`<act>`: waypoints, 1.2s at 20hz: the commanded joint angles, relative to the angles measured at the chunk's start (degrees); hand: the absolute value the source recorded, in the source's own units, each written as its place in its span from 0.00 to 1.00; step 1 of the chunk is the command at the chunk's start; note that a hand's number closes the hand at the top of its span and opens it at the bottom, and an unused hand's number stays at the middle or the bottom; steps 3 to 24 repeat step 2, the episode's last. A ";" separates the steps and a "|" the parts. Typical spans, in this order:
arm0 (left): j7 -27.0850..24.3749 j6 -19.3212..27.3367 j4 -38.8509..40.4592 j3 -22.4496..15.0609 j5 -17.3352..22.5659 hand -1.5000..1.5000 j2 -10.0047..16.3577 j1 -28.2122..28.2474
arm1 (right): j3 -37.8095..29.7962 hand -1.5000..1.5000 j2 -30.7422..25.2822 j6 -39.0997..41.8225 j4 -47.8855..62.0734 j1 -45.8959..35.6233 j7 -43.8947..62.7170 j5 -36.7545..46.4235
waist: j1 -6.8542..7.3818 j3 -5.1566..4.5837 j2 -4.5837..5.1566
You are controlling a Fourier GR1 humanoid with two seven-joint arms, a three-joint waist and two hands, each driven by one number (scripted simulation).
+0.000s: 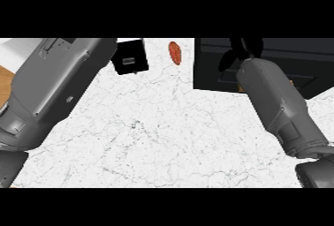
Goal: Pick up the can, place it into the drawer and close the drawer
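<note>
Drawer [215, 75] lies dark beneath my right hand [240, 52]; I cannot tell whether that hand is spread or pinching.

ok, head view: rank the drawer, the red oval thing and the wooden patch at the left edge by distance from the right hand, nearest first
1. Dark drawer: top right; the right hand shows directly over it.
2. Red oval thing: on the white counter, just left of the drawer.
3. Wooden patch: far left edge, clearly farthest.

Veined marble counter [163, 141] (matt black drawer [210, 75])
</note>
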 commanded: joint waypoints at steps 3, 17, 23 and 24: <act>1.68 0.69 -5.12 -0.83 -0.16 0.00 0.44 3.33 | -4.46 0.00 0.55 -1.96 -1.00 -5.00 -1.91 -4.42 | 1.18 -0.44 -0.82; 1.68 0.69 -5.12 -0.83 -0.16 0.00 0.44 3.33 | -4.46 0.00 0.55 -1.96 -1.00 -5.00 -1.91 -4.42 | 1.18 -0.44 -0.82; 1.68 0.69 -5.12 -0.83 -0.16 0.00 0.44 3.33 | -4.46 0.00 0.55 -1.96 -1.00 -5.00 -1.91 -4.42 | 1.18 -0.44 -0.82; 1.68 0.69 -5.12 -0.83 -0.16 0.00 0.44 3.33 | -4.46 0.00 0.55 -1.96 -1.00 -5.00 -1.91 -4.42 | 1.18 -0.44 -0.82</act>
